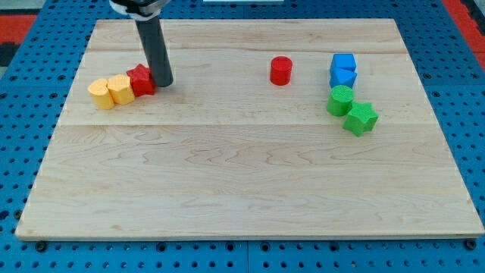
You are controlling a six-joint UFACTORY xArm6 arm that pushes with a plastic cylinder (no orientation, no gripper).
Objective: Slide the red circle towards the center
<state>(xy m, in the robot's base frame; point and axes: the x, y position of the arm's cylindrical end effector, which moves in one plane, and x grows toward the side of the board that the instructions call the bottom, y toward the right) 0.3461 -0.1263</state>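
The red circle [281,70] stands upright on the wooden board [242,174], right of the middle near the view's top. My tip [163,83] rests at the view's upper left, touching the right side of a red star-like block [140,80]. The tip is far to the left of the red circle.
Two yellow blocks [101,93] [120,89] sit in a row left of the red star-like block. Two blue blocks [343,63] [342,77] are at the right, with a green round block [340,100] and a green star-like block [361,118] below them.
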